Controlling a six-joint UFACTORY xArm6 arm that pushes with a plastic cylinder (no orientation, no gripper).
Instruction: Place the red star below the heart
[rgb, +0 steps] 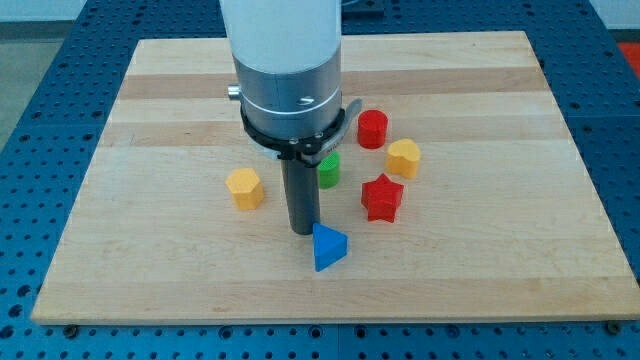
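Observation:
The red star (381, 197) lies right of the board's middle. A yellow block (403, 158) that looks heart-shaped sits just above and to the right of it, a small gap apart. My tip (303, 231) rests on the board to the left of the red star, about a block's width away. It stands right at the upper left corner of the blue triangle (328, 246). I cannot tell whether it touches the triangle.
A red cylinder (372, 128) stands above the yellow heart. A green block (329, 170) is partly hidden behind the rod. A yellow hexagon (244, 188) lies to the left of the rod. The wooden board (150, 290) sits on a blue table.

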